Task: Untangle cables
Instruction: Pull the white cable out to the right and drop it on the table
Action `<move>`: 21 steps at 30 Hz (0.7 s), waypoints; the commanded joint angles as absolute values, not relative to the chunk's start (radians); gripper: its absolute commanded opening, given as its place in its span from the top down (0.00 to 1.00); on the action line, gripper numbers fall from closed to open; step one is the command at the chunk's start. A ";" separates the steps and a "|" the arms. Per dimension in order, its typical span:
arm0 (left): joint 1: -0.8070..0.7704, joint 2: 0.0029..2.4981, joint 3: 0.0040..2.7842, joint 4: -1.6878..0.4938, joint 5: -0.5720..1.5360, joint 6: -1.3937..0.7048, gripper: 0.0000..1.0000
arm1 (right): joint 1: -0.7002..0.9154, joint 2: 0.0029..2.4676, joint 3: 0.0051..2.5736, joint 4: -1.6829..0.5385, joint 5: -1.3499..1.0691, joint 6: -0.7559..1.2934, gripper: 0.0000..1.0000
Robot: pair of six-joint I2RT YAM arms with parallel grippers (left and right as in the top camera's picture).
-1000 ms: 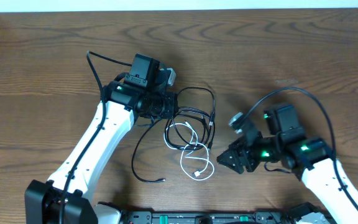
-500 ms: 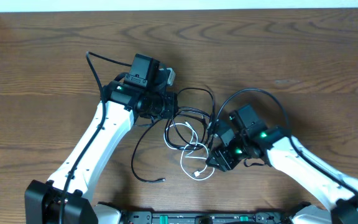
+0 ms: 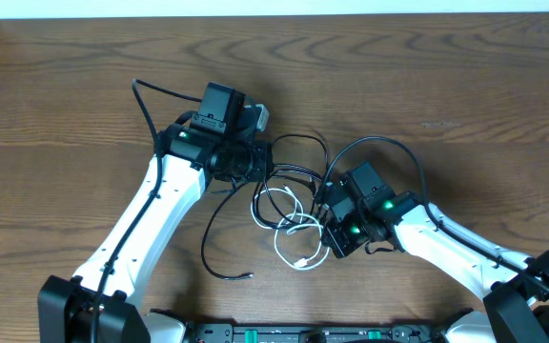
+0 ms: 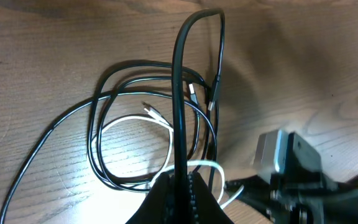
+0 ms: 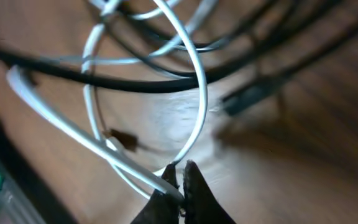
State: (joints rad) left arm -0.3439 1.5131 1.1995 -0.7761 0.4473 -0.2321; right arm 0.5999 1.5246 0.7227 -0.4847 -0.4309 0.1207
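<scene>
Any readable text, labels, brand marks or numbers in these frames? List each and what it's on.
No readable text in any view.
Left arm's black camera housing: no legible marking.
Base rail at the bottom edge of the overhead view: green marks, too small to read.
White cable, black cables, table: plain, no print visible.

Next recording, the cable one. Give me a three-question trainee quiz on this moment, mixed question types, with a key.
1. True or false: the right gripper is shut on the thin white flexible cable.
2. What does the left gripper hold? A) the white cable B) a thin black flexible cable C) nothing
3. Fill in: ___ white cable(s) lie on the brown wooden table.
Key: 1 true; 2 B; 3 one.
</scene>
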 commanded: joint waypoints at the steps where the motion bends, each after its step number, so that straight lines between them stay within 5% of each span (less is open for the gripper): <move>1: -0.344 1.507 1.195 -0.781 0.453 -0.233 0.92 | 0.595 1.519 0.725 -0.486 -0.282 0.261 0.99; 21: -0.344 1.507 1.195 -0.930 0.211 -0.233 0.93 | 0.018 1.229 1.295 -0.824 0.061 0.279 0.99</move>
State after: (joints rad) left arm -0.3439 1.5131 1.1992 -0.9192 0.2554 -0.2329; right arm 0.1303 1.2572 1.1847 -0.8127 -0.0067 0.2672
